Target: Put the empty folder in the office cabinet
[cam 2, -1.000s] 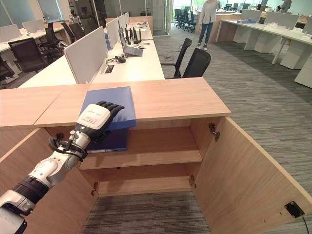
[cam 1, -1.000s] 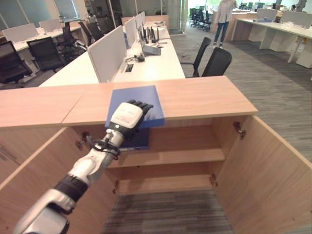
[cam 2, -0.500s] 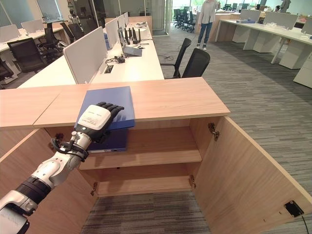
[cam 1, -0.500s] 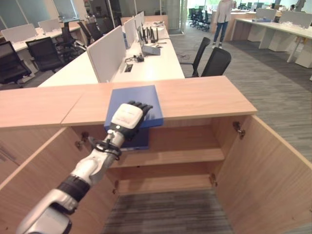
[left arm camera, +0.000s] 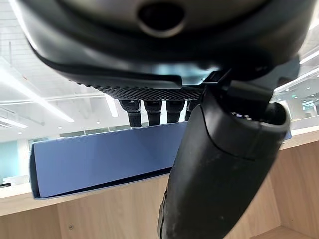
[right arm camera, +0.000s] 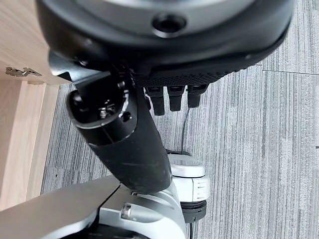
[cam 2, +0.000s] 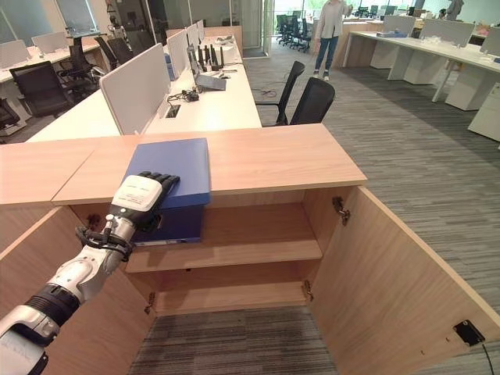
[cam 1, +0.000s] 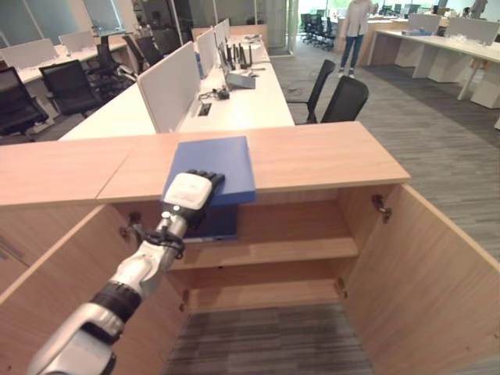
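Blue folder (cam 1: 212, 159) lay flat on the wooden counter (cam 1: 312, 156), its near edge overhanging the front lip a little. Left robot hand (cam 1: 187, 194) rested at the folder's near-left corner, about 7 o'clock on the cover. Fingers (left arm camera: 149, 110) lay on top of the cover with the thumb (left arm camera: 219, 164) below the overhanging edge, but the hand was still open, not yet pinching the folder. The folder was not lifted and sat touching the counter.

Right robot hand (right arm camera: 149, 99) hung over the carpet floor (right arm camera: 279, 149), fingers fairly straight, apart, holding nothing.

Cabinet (cam 1: 297, 234) below the counter stood open, right door (cam 1: 437, 273) swung wide toward 4 o'clock, left door (cam 1: 47, 273) open toward 8 o'clock. Upper shelf (cam 1: 297, 250) was bare on its right part. A second blue folder-like item (cam 1: 215, 226) already sat on that shelf at the left, right under the hand. Lower shelf (cam 1: 266, 295) looked bare.

A person (cam 1: 357, 31) stood far off at 1 o'clock; office chairs (cam 1: 340, 98) were behind the counter.

Progress, as a judgement: early. Doors open and hand on the folder were done. Left to do: grip and pull the folder off the counter edge, bring it down, slide it onto a shelf, let go. Main risk looked like the folder slipping off the lip without a firm hold.
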You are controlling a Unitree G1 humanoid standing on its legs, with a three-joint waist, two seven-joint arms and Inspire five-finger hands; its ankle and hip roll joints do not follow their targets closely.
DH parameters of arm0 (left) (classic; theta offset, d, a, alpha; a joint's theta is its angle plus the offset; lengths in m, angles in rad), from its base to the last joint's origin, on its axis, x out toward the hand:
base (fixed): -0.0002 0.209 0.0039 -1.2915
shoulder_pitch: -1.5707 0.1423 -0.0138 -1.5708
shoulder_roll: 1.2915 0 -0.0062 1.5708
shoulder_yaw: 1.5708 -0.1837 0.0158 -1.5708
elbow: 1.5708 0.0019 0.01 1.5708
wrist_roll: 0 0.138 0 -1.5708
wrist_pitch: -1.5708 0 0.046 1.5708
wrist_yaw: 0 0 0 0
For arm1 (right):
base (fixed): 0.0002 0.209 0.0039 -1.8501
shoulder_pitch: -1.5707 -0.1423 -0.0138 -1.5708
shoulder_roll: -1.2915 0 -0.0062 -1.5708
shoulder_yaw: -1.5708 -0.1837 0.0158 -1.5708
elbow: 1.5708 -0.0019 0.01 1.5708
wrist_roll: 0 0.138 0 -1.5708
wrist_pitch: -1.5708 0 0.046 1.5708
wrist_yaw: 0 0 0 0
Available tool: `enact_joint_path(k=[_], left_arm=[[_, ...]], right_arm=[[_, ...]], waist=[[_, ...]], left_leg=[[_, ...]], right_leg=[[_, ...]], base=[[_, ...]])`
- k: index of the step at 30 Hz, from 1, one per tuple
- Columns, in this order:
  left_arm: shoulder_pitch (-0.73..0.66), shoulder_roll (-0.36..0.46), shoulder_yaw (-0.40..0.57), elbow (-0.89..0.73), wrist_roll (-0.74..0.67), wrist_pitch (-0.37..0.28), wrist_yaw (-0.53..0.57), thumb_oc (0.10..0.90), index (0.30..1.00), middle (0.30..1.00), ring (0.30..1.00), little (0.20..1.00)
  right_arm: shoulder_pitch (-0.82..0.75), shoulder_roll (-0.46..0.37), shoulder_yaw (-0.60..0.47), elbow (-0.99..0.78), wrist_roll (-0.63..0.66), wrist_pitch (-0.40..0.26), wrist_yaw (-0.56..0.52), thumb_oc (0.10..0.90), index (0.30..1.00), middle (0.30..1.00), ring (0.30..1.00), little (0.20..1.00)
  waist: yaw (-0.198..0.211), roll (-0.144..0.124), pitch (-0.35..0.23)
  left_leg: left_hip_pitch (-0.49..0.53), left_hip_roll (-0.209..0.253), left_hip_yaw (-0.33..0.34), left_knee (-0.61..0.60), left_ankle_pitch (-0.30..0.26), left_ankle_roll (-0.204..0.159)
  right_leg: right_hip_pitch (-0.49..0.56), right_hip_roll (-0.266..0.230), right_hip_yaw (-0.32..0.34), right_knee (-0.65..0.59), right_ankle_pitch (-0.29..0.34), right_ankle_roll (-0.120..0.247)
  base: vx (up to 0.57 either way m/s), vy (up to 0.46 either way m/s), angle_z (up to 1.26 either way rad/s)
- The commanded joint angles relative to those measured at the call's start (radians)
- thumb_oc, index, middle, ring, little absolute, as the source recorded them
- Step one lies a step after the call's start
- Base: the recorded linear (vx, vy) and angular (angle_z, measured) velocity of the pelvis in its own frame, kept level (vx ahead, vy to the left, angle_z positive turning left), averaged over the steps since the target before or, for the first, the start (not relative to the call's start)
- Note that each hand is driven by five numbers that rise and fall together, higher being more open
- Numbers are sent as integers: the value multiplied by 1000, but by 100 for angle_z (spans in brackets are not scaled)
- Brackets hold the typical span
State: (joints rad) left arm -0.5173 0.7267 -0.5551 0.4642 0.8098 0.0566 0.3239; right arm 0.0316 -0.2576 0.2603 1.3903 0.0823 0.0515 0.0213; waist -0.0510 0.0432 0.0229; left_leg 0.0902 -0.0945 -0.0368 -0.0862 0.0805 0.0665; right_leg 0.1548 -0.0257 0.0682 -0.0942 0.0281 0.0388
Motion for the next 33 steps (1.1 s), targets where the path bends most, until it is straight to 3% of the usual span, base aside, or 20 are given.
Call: enact_joint_path(k=[1,4,5,6,7,22,26,27,33], left_arm=[[-252,-17,46,92,35,42,73,800,900,900,900,900],[-259,-23,38,108,33,44,72,800,900,900,900,900],[-260,-24,37,111,32,44,72,765,848,848,848,848],[-260,-27,35,115,32,45,72,659,688,688,688,688],[-262,-29,33,120,32,47,74,400,300,300,300,300],[-189,-49,75,123,-8,44,92,400,300,300,300,300],[-101,-66,145,-21,-64,1,97,400,300,300,300,300],[-3,-80,195,-156,-79,-38,84,400,300,300,300,300],[192,-124,267,-314,-131,-98,60,400,300,300,300,300]], right_arm=[[-37,-16,25,75,6,0,-9,800,900,900,900,900],[-39,-16,24,76,7,0,-11,800,900,900,900,900],[-40,-16,24,75,8,0,-11,800,900,900,900,900],[-41,-16,24,75,9,-1,-12,800,900,900,900,900],[-41,-16,25,75,10,-1,-14,800,900,900,900,900],[-35,-12,22,76,-2,0,-20,800,900,900,900,900],[-30,-6,12,72,-6,0,-27,800,900,900,900,900],[-26,3,2,73,-13,3,-28,800,900,900,900,900],[-17,17,-16,63,-24,3,-36,800,900,900,900,900]], waist=[[0,-6,-30],[0,-6,-30],[0,-5,-28],[0,-5,-28],[0,-5,-28],[-3,-6,-31],[4,-11,-30],[12,-15,-28],[25,-26,-24]], left_leg=[[42,-4,-43,-1,-146,-19],[43,-4,-40,-1,-147,-20],[39,-3,-38,-1,-138,-20],[39,-2,-37,-1,-139,-20],[39,-2,-37,-1,-139,-20],[45,-1,-29,-1,-142,-21],[43,-1,-32,-1,-142,-20],[43,-2,-34,-1,-143,-19],[43,-2,-39,-1,-143,-17]], right_leg=[[37,-21,-49,7,-70,53],[35,-22,-47,7,-69,53],[31,-22,-48,7,-62,53],[31,-22,-48,7,-62,53],[31,-21,-48,7,-62,53],[30,-19,-42,7,-61,50],[29,-19,-43,7,-60,47],[30,-19,-45,7,-60,44],[32,-20,-46,7,-58,39]], base=[[31,3,-4],[-19,5,-4],[0,0,0],[0,0,0],[0,0,0],[-8,0,-1],[-8,0,0],[0,0,0],[3,-1,3]])
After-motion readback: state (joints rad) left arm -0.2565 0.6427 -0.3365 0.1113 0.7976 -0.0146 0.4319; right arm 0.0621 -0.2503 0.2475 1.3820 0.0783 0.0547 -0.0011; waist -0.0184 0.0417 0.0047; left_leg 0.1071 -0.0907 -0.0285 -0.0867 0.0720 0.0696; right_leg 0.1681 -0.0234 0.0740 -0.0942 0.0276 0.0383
